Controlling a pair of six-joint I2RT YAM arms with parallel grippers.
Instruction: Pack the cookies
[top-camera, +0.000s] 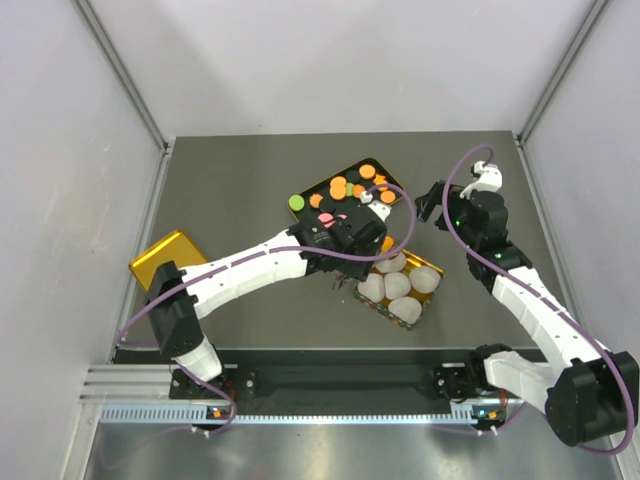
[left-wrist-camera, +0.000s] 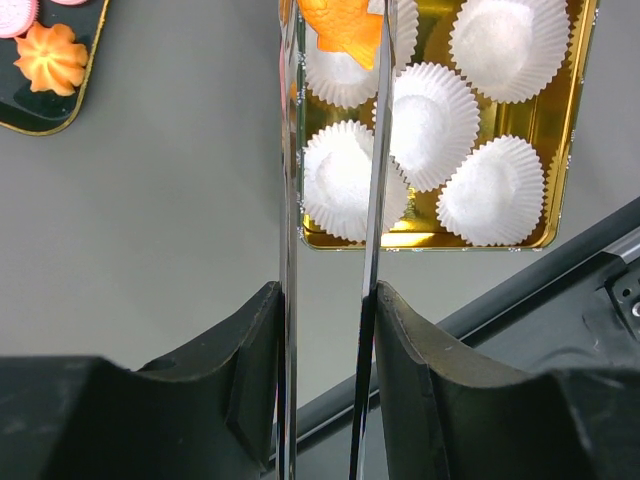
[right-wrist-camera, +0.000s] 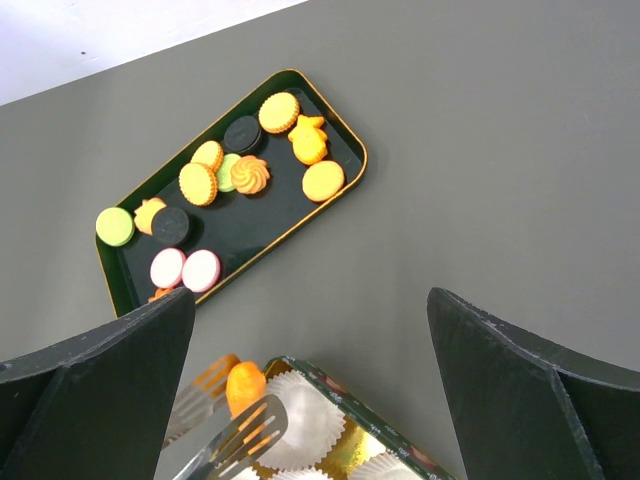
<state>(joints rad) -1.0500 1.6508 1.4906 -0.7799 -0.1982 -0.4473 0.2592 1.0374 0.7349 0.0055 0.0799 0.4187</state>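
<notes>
A gold tin stands on the bench in front of the two arms. In it I count five white paper cups, all with the mouth up; a corner is hidden, so there may be one more.

Beyond the tin, a little to its left, lies one dark tray with the cookies. There I count seven orange, two green, two pink and two dark ones. One more orange edge shows at the near end of the tray, half hidden by a finger of the right pincer. They all lie flat, face up. Most are round, so they point nowhere.

One more piece, the held cookie, is orange and hangs above the far left corner of the tin, close over a cup. It sits between the tips of a pair of metal tongs. From the right wrist it looks longer than wide and stands on its edge between the blades. Which way its long axis points I cannot tell.

The left pincer is about half closed on the two blades of the tongs and presses them together. The right pincer is to the right of the tin and somewhat beyond it, above the bench. Its jaws are spread wide and hold nothing.

One gold lid lies well to the left of the tin.
</notes>
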